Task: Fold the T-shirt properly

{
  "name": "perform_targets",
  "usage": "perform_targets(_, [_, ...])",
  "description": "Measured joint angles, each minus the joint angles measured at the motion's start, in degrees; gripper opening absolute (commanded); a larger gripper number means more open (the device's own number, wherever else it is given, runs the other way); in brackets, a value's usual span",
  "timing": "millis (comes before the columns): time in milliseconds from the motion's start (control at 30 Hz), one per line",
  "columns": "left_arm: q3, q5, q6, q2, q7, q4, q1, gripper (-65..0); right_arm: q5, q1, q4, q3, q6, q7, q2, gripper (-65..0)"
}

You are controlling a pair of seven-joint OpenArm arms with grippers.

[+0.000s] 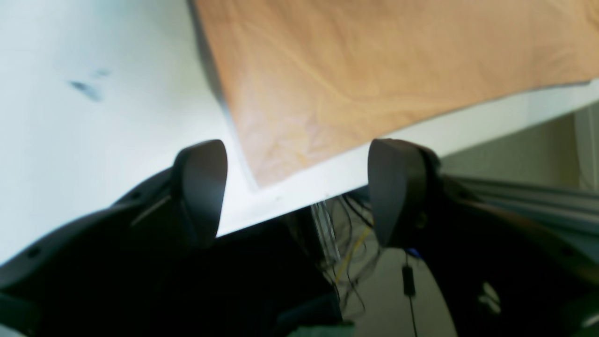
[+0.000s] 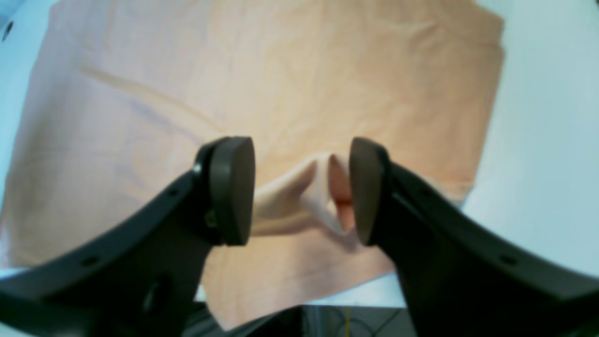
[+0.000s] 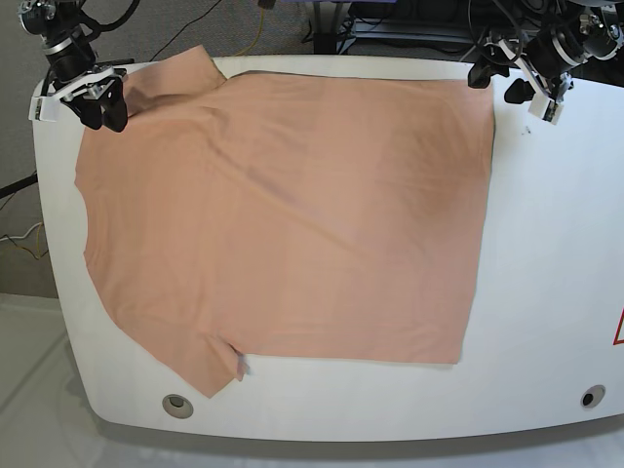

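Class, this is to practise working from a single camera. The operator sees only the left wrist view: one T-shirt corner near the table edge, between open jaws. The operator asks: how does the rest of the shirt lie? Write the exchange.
Observer: The T-shirt is spread almost flat across the white table, both sleeves out.
Operator: Where is the other arm?
Observer: The right gripper is at the far sleeve, jaws apart, with a raised ridge of fabric between them.
Operator: Any untidy spots?
Observer: The near sleeve has a small curl at its underarm corner.
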Motion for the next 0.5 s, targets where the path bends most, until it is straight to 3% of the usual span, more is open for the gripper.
perform_targets(100, [1.5,1.1,0.0,0.0,0.7,-2.3,-0.3,-37.0,-0.4,0.4,0.0,1.6,0.7,0.7,-0.2,-58.7])
perform_targets(167, [1.9,1.8,0.0,0.3,1.7,-2.7,-0.1,-37.0,-0.5,0.6,0.0,2.2,0.5,1.4,-0.2,-62.2])
perform_targets(300, [2.1,1.8,0.0,0.5,1.2,-2.8,-0.1,-27.5,-0.6,1.4,0.0,3.1,0.6,1.2,-0.3,-54.3])
perform_targets(367, [2.4,1.8,0.0,0.5,0.0,-2.8,-0.7,-22.3,-0.9,2.2,-0.2,3.7,0.5,1.0,-0.4,-44.3])
perform_targets(500, [1.4,0.5,0.0,0.3,-4.0,-2.8,-1.4,-20.3,-1.7,4.3,-0.7,4.5,0.7,-0.2,-1.0,-36.4])
